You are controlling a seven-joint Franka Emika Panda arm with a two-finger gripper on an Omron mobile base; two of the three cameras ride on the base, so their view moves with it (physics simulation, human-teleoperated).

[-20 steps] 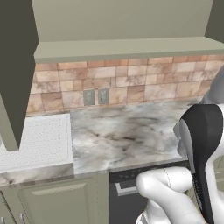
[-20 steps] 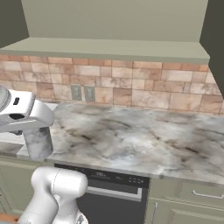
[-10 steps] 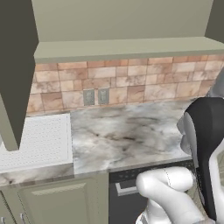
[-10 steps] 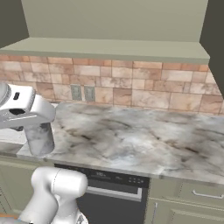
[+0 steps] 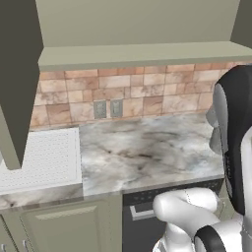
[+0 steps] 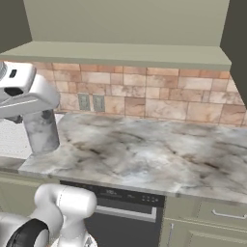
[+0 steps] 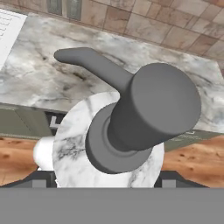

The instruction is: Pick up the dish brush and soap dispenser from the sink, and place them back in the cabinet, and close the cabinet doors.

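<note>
Soap dispenser (image 7: 127, 131) held up above the counter (image 7: 39, 83)

No writing can be read on it. Its marbled body sits between the wide-set fingers, which grip it; the pump top points at the camera.

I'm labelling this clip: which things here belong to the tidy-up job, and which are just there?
Part of the job: soap dispenser, cabinet, open cabinet door, sink drainboard.
Just there: marble counter, wall sockets, dishwasher.
</note>
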